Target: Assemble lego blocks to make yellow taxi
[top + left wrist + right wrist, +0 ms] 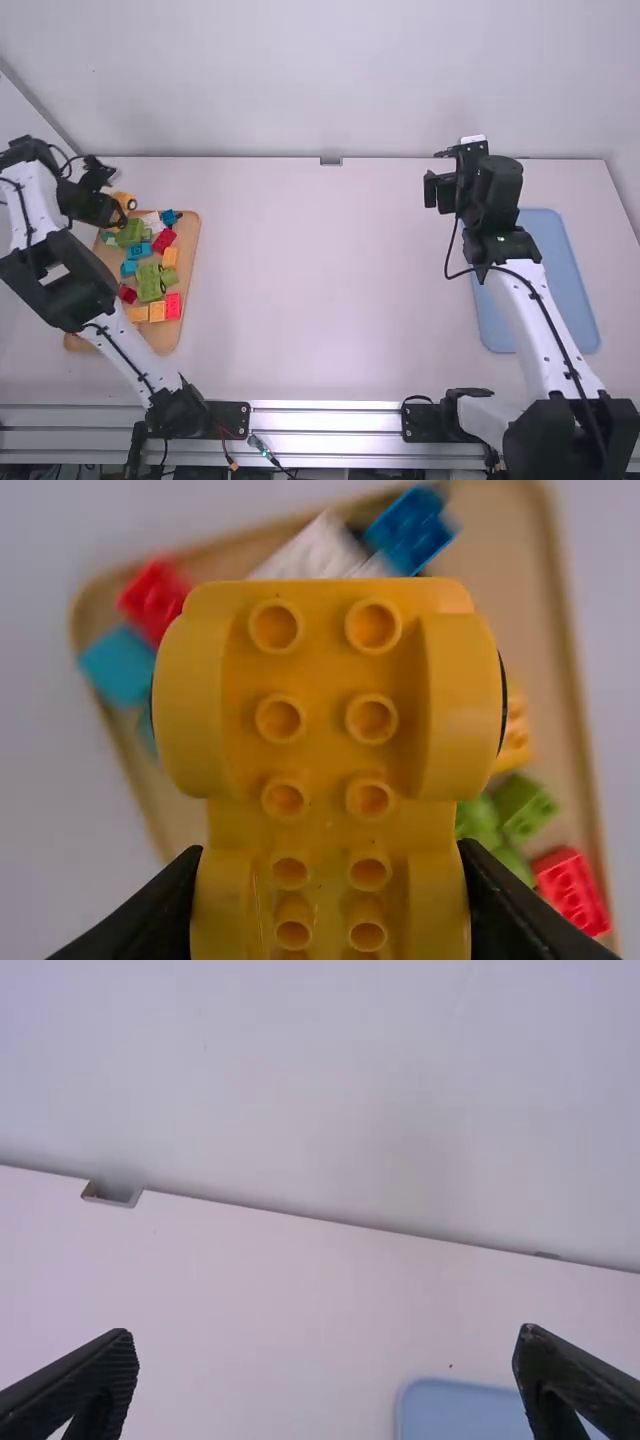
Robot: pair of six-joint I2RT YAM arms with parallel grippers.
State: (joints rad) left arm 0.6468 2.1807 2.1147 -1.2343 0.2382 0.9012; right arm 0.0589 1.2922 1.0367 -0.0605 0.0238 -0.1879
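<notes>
Blue tray (548,245) on white table (330,290), right side; small bracket (331,161) at far edge; pale wall (330,80) behind.

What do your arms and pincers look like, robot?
My left arm and right arm have white links, chunky black joints and thin black cables. My left pincer and right pincer are black, each with two fingers; the right one's look like wedges.

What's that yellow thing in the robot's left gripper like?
The yellow piece looks like chunky, smooth plastic, a bit orangey. It's long, with four round wheel-like parts, two toward each end. Two rows of round, hollow tubes run between them, and that side faces the left wrist camera. The left gripper pinches its sides near one end, by the wooden tray's far end.
</notes>
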